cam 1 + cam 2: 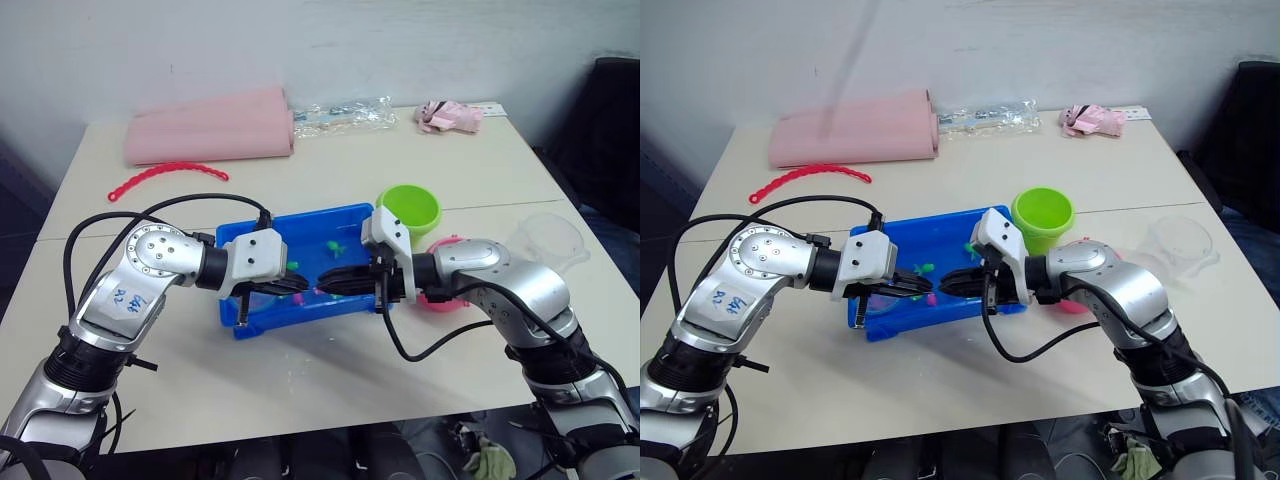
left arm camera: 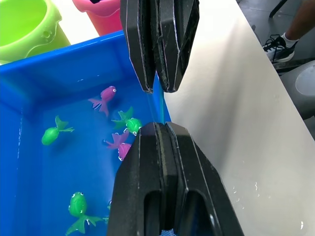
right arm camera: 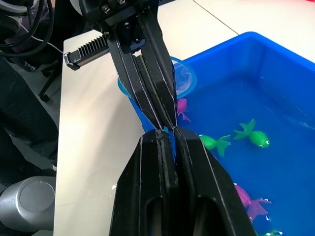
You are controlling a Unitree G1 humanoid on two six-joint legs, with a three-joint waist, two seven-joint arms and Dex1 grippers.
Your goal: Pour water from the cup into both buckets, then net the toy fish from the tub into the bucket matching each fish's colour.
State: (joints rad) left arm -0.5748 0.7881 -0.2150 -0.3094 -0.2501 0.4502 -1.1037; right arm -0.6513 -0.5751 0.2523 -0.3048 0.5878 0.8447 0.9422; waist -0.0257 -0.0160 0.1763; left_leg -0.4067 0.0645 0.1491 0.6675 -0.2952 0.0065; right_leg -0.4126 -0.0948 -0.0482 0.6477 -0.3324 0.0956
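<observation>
Evidently the netting step is in hand. On the left, the left tool (image 1: 296, 286) reaches over the blue tub (image 1: 262, 226) at mid-surface with its fingers pressed together; the right wrist view shows the net (image 3: 181, 77) hoop near those fingers, though whether they pinch its handle cannot be told. In the tub lie the toy fish (image 2: 55, 134), green and magenta, in shallow water. The right tool (image 1: 338, 281) meets the left one tip to tip over the tub, its fingers likewise pressed together. Right of the tub stand the green bucket (image 1: 408, 209) and, partly behind the right arm, the pink bucket (image 1: 447, 301); the cup (image 1: 548, 239) sits farther right. Next, the hoop likely must dip under one fish.
</observation>
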